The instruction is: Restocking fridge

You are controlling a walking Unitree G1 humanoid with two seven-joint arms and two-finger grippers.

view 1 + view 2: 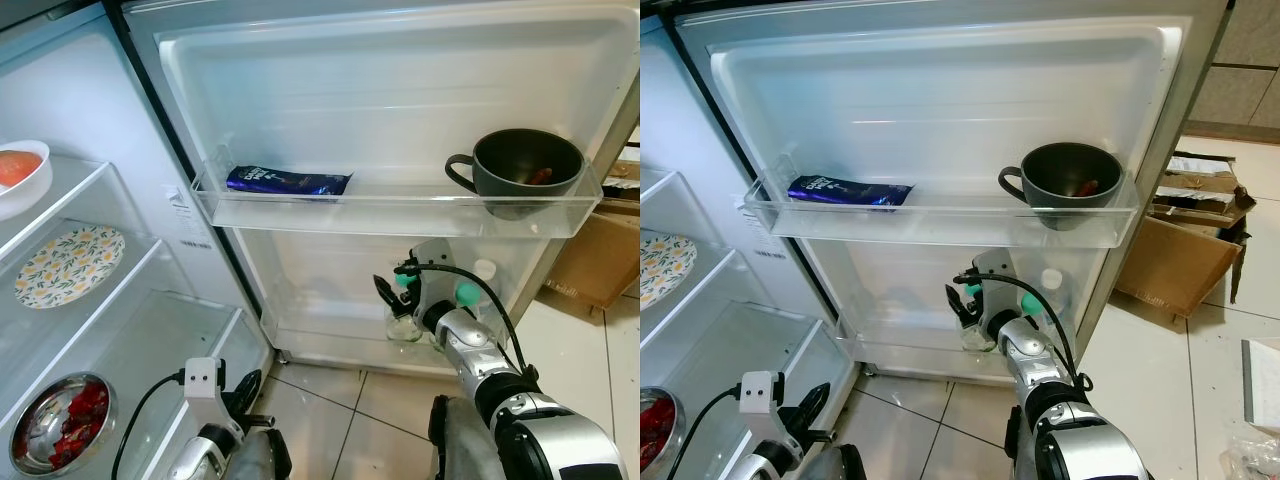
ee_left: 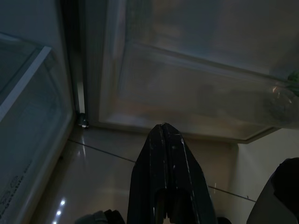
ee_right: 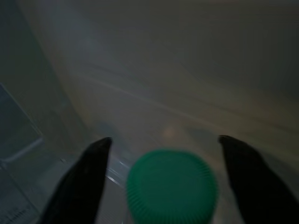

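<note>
1. The fridge door (image 1: 400, 100) stands open, white inside, over a pale tiled floor (image 1: 330, 410); everything below is placed against it.
2. Left of the door, the fridge's glass shelves (image 1: 110, 250) carry a patterned plate (image 1: 70, 265), a white bowl (image 1: 25, 180) and a steel bowl (image 1: 60, 420) of red food.
3. Right of the door sits a cardboard box (image 1: 1185, 250).
4. The door's upper rack (image 1: 400, 210) holds a dark mug (image 1: 525, 170) and a blue packet (image 1: 288, 182).
5. In the door's lower rack (image 1: 330, 340), a clear bottle (image 1: 405, 320) with a green cap (image 3: 172, 184) stands.
6. The right gripper (image 3: 163, 177) hovers there, fingers apart on either side of the cap.
7. The left gripper (image 2: 166, 140) hangs low near the door's foot, fingers together.
</note>
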